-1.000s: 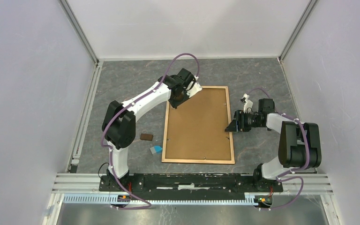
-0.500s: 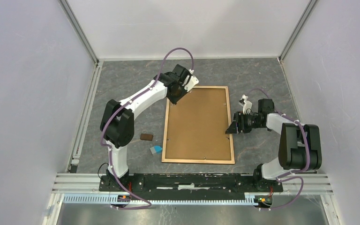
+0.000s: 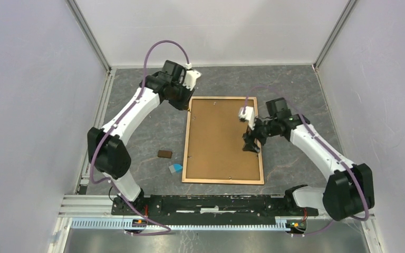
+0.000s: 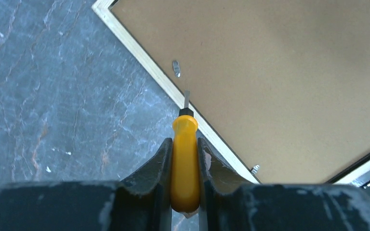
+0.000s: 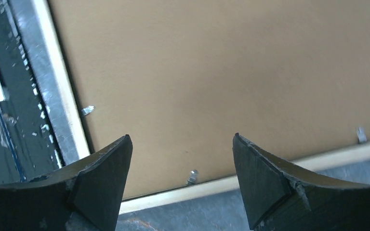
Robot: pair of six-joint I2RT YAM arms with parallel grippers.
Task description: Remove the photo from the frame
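Observation:
The frame [image 3: 219, 150] lies face down on the table, its brown backing board [image 4: 279, 72] up inside a light wood rim [image 4: 144, 60]. The photo is hidden under that board. My left gripper [image 3: 184, 101] hangs just outside the frame's far left corner, shut [image 4: 185, 144] on a yellow-handled screwdriver [image 4: 185, 163]. The screwdriver's blade points at the rim near a small metal tab [image 4: 176, 68]. My right gripper [image 3: 250, 143] hovers over the frame's right edge. It stands open [image 5: 180, 144], with nothing between its fingers [image 5: 106, 178] and another tab [image 5: 191, 176] below.
A small brown block [image 3: 164, 154] and a small blue piece [image 3: 175, 167] lie on the grey table left of the frame. White walls close in both sides and the back. The arms' base rail [image 3: 216, 203] runs along the near edge.
The left arm has drawn back from the frame's far left corner toward the far left. The right arm has swung from beside the frame in over its right edge, jaws wider.

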